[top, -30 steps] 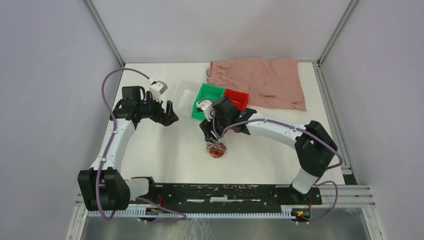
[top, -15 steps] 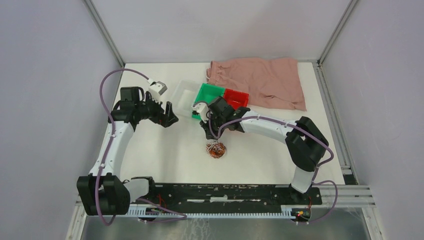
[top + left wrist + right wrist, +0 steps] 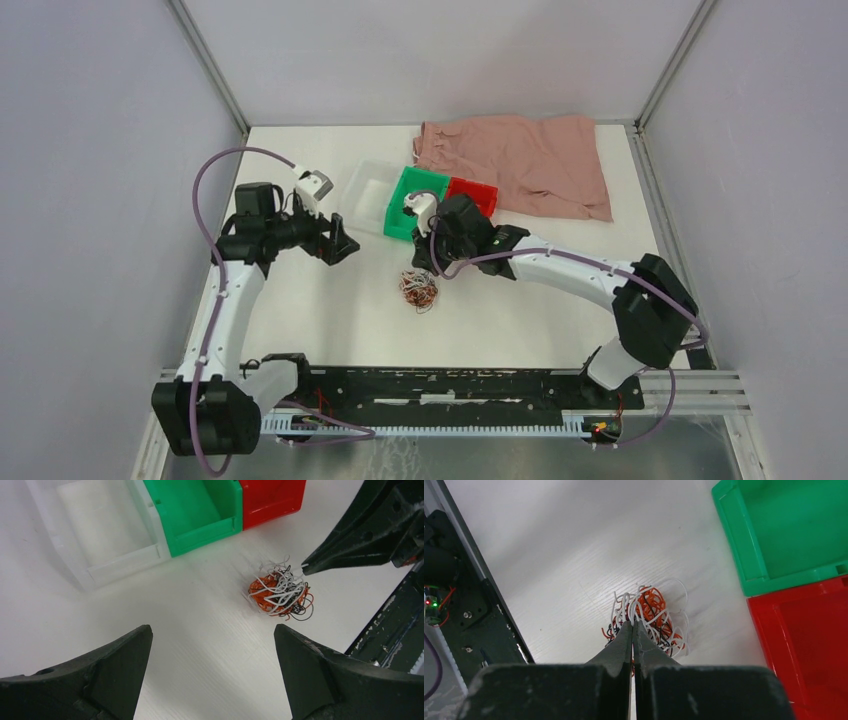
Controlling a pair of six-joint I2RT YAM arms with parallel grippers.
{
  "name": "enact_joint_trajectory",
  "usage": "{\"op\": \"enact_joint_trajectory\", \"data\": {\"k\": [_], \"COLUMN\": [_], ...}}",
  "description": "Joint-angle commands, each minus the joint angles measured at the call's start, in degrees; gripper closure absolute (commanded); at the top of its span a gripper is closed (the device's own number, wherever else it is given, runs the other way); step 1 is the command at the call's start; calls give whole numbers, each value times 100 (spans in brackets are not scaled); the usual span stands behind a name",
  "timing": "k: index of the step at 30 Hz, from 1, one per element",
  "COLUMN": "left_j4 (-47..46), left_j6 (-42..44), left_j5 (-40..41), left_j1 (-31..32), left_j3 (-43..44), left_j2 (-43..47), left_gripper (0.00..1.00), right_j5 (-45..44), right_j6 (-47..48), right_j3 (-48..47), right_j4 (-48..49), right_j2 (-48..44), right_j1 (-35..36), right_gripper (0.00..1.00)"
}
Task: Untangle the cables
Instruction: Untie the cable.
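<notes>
White table (image 3: pixel 330 300): cables (image 3: pixel 419 290), bins (image 3: pixel 400 205), cloth (image 3: pixel 530 165)

Glossy plastic green bin (image 3: pixel 200 535); matt fingers (image 3: pixel 100 675); wrinkled cloth (image 3: pixel 530 165); smooth table (image 3: pixel 190 630).

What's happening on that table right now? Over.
Left tool open, hovering aside. Right tool shut on tangle of thin white, orange and black wires, pinching a white strand. Green plastic bin nearby, not touching.
</notes>
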State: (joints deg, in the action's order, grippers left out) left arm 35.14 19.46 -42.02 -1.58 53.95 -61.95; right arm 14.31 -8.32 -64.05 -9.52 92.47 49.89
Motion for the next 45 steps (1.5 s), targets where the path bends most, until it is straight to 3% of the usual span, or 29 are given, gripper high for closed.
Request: {"op": "enact_joint_trajectory", "data": {"k": [1, 7, 19, 34, 45], "left_j4": [-17, -126, -1649, -2460, -2984], "left_j6": [344, 499, -307, -812, -1192], "left_j5": [-722, -1015, -645, -1081, -1064], "left_j1": [44, 446, 1742, 1941, 1940], "left_j3": [-262, -566, -1302, -1852, -2052], "left_j2": [605, 1218, 1726, 1959, 2269], "left_gripper": [3, 11, 29, 54, 93], "right_j5": [-243, -244, 582, 1839, 2027], "right_j6": [-553, -1233, -2184, -3094, -3392], "right_j3": [236, 374, 195, 184, 261], "right_j4": [812, 1030, 1065, 1979, 2302], "right_j2": [-632, -1015, -1165, -1191, -1143], "right_j1": [52, 161, 234, 273, 361], "right_gripper": [100, 100, 100, 100, 100]}}
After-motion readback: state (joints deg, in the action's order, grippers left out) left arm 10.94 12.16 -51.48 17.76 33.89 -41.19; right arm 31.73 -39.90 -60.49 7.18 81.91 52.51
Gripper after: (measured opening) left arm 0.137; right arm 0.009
